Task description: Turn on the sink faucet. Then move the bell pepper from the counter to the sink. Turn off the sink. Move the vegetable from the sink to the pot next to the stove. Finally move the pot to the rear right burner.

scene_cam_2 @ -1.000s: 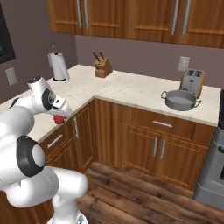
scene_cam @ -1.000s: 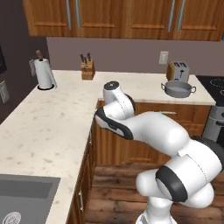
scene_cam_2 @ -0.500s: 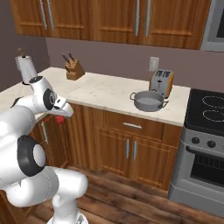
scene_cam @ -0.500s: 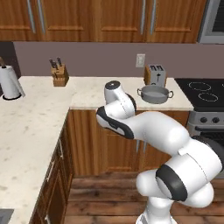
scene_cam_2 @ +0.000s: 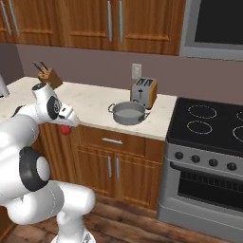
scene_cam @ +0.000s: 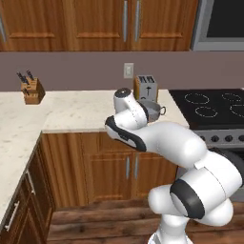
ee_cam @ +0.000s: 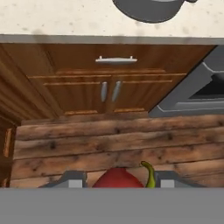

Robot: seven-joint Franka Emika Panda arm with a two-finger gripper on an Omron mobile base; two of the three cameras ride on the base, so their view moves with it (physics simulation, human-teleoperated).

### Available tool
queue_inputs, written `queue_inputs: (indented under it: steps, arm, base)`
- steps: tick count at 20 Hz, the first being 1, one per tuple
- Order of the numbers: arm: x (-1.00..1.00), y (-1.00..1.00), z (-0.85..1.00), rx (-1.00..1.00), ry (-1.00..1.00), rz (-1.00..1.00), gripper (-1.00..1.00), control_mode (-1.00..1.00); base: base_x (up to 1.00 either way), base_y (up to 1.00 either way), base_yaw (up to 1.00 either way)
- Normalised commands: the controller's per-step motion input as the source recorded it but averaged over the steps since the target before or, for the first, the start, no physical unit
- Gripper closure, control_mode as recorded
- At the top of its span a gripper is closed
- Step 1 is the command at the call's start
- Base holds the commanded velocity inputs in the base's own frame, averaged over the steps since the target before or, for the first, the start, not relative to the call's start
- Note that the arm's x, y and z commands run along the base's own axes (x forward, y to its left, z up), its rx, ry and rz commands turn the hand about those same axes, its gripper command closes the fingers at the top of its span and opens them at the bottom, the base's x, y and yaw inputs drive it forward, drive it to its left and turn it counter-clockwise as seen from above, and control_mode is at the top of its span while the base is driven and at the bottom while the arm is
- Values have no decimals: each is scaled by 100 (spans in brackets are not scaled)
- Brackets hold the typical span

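Pepper in hand: my pincer (ee_cam: 118, 181) is closed on the red bell pepper (ee_cam: 117, 179), its two fingers (ee_cam: 72, 178) pressed to either side of the fruit, the curved green stem poking up just beside the far finger. In the right base view I see the same pepper (scene_cam_2: 66, 129) as a red lump tucked under the white hand, hanging in the air in front of the wooden cabinets (scene_cam_2: 111, 161), level with the drawer below the counter's edge.

Beyond the pincer and above it, the beige speckled counter (scene_cam_2: 90, 102) carries a grey pot (scene_cam_2: 127, 113) with two small handles, well apart from what I am holding. A toaster (scene_cam_2: 144, 91) stands just behind the pot against the wall, and a knife block (scene_cam_2: 50, 76) sits at the far end of the counter.

Past the pot, away from my pincer, lies the black glass stove (scene_cam_2: 211, 121) with white ring outlines and a row of knobs along its steel front.

Through the hand camera I look down at a plank floor (ee_cam: 113, 144), cabinet doors, a drawer handle (ee_cam: 116, 59), and the pot on the counter just beyond its edge.
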Motion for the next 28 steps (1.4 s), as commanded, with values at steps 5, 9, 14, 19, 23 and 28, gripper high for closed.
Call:
queue_inputs:
  steps: [5,9,14,19,23,28]
  arm:
    - [0,0,0,0,0,0,100,100]
    - [0,0,0,0,0,0,100,100]
    - [0,0,0,0,0,0,100,100]
    - [0,0,0,0,0,0,100,100]
    - [0,0,0,0,0,0,100,100]
    - [0,0,0,0,0,0,100,100]
  base:
    - [46,-59,-18]
    - [46,-53,-19]
    - [44,-53,-18]
    - [45,-53,-17]
    - [45,-46,-17]
    - [48,-33,-15]
